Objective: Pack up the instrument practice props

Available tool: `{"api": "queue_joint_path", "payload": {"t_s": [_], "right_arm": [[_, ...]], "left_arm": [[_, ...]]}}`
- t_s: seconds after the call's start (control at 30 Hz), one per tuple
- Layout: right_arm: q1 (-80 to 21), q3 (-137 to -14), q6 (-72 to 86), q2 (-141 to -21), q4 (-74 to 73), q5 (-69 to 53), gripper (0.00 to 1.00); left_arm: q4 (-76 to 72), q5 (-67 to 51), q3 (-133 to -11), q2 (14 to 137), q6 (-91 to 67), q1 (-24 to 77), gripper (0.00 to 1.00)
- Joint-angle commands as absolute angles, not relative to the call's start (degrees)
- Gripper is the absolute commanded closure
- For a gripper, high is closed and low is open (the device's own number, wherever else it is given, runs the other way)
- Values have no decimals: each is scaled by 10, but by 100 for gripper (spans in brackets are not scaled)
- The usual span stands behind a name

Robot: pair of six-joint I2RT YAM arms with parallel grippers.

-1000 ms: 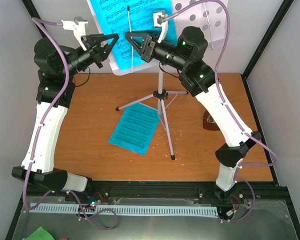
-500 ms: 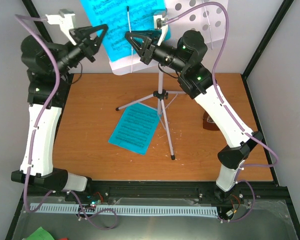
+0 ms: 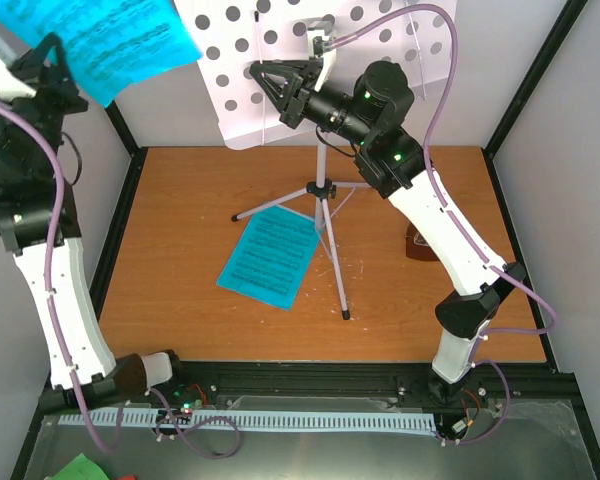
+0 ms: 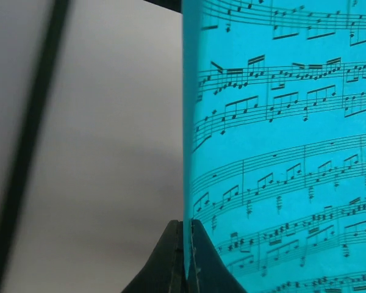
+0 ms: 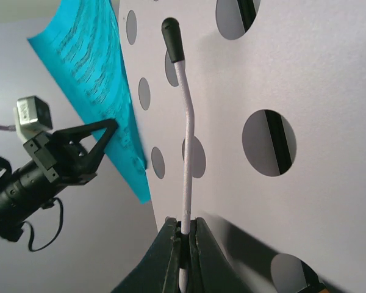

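My left gripper (image 3: 52,72) is up at the far left, shut on the lower edge of a bright blue sheet-music page (image 3: 100,35). The left wrist view shows that page (image 4: 280,152) pinched between the closed fingers of the left gripper (image 4: 187,224). My right gripper (image 3: 256,73) is at the perforated grey desk (image 3: 242,105) of the silver tripod music stand (image 3: 325,190). This gripper (image 5: 186,223) is shut on the desk's thin white page-holder wire (image 5: 184,122). A second blue page (image 3: 270,258) lies flat on the table. The brown metronome (image 3: 418,245) peeks out behind my right arm.
The wooden tabletop (image 3: 180,230) is boxed in by grey walls and black corner posts (image 3: 535,75). The tripod's legs (image 3: 338,280) spread across the middle. A black rail (image 3: 310,380) runs along the near edge, with a green scrap (image 3: 80,467) below it.
My left gripper has pulled the blue page off the stand's desk and carried it up and to the far left, baring the perforated desk. The right gripper stayed shut on the wire.
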State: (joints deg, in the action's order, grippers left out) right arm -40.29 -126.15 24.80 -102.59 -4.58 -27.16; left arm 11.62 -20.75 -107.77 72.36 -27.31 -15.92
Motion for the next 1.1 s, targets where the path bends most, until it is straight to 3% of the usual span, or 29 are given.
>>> {"api": "queue_joint_path", "payload": {"t_s": [0.0,0.13,0.43,0.63,0.73,0.83,1.07], "right_arm": [[-407,-1256,233,-1016,-57,-246,97],[-407,-1256,235,-1017,-56,-243,83],[-407,-1240,226,-991,-67,-269,56],[-407,-1184,209,-936,-59,-289,19],[-407,-1142,201,-897,-46,-290,7],[-407,-1086,192,-845,-22,-291,0],[-407,-911,158,-714,-12,-213,0]], "left_arm": [[111,-75,-1006,679,-234,-201,100],[102,-67,-896,641,-245,-219,100],[55,-235,-588,559,-321,-219,100],[56,-324,-470,534,-326,-219,100],[72,-389,-437,532,-332,-218,100],[87,-433,-417,522,-329,-209,100],[188,-501,-420,529,-291,-130,100]]}}
